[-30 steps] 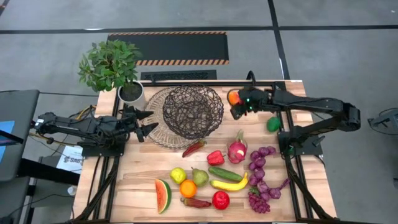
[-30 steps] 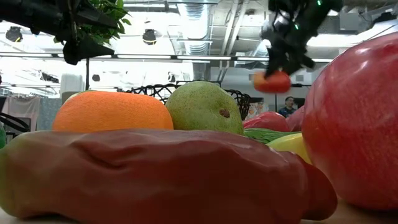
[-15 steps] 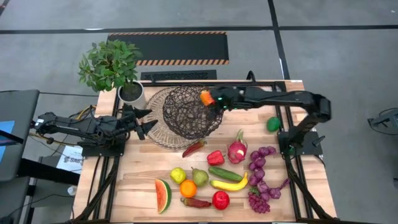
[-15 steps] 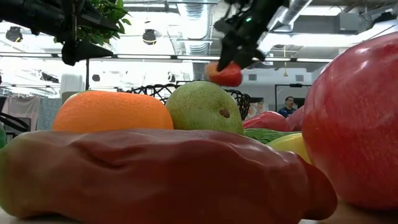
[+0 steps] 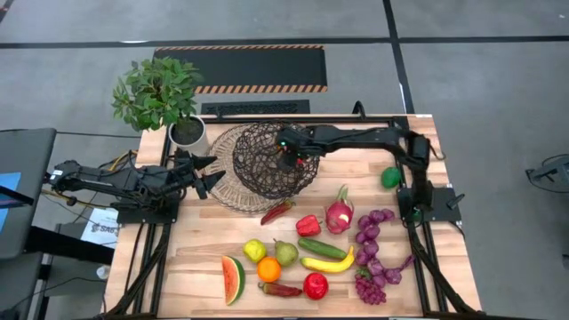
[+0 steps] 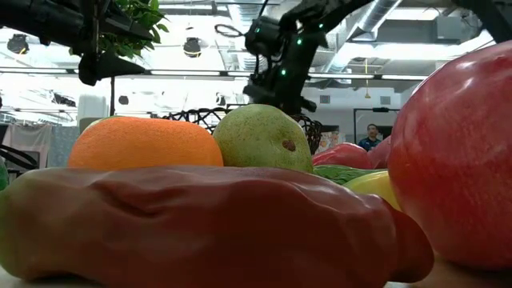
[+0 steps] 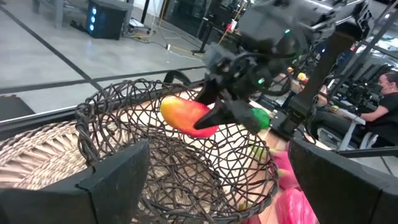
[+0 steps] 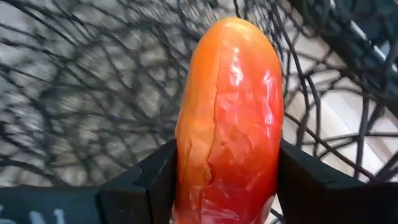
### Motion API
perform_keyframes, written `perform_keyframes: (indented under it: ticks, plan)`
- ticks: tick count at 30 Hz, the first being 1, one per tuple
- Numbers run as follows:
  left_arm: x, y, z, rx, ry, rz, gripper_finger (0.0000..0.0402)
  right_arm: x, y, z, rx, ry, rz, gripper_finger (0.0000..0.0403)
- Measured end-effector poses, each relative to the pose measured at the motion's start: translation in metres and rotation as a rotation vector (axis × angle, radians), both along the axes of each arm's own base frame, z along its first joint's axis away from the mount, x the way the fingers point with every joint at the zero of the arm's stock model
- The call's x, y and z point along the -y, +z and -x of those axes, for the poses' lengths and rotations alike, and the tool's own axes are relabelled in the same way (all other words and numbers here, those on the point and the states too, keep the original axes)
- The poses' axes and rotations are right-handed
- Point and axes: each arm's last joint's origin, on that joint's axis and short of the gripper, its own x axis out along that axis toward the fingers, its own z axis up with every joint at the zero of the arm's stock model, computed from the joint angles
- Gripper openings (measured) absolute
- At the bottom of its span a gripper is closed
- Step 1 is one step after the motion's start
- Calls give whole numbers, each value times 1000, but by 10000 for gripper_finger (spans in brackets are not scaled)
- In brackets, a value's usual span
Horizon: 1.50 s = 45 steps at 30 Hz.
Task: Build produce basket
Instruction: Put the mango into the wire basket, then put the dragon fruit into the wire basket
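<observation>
Over the wire basket (image 5: pixel 274 158), an orange-red pepper (image 7: pixel 185 116) is clamped near its red end by the right gripper (image 5: pixel 290 160), so that release drops it inside. The pepper's long axis is held roughly level, its red end toward the gripper. The left gripper (image 5: pixel 206 175) is parked wide open beside the woven mat (image 5: pixel 224 164) on the worktop (image 5: pixel 204 236).

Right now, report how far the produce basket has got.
Done: nothing visibly in the basket yet. In hand: the right claw holds an orange-red pepper over it. Left: the other produce on the table, such as the banana and watermelon slice. The left claw waits beside the basket, open.
</observation>
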Motion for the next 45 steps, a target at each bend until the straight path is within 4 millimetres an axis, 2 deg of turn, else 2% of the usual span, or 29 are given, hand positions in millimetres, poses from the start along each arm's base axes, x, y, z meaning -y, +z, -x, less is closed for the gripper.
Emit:
perform_keyframes:
  ticks: [6,14,19,25,29,34,37,40,45]
  plan:
    - [0,-3,1,-25,3,16,368,5,-12,-5,-42,9,2,241]
    - [0,-4,1,-35,5,17,368,6,-8,-3,-47,30,9,305]
    - [0,-4,1,-34,5,16,368,9,14,1,-49,36,12,328]
    - [0,-4,1,-34,6,17,368,4,45,13,-110,52,-7,333]
    - [0,-4,1,-31,6,21,368,-20,73,40,-201,64,-42,327]
    - [0,-6,1,-45,7,23,368,-74,81,76,-256,52,-92,325]
    - [0,-6,1,-44,8,27,368,-111,74,99,-234,27,-117,326]
    - [0,-6,1,-41,9,34,368,-142,54,118,-190,-11,-148,326]
    - [0,-6,1,-41,10,34,368,-174,22,136,-117,-84,-204,326]
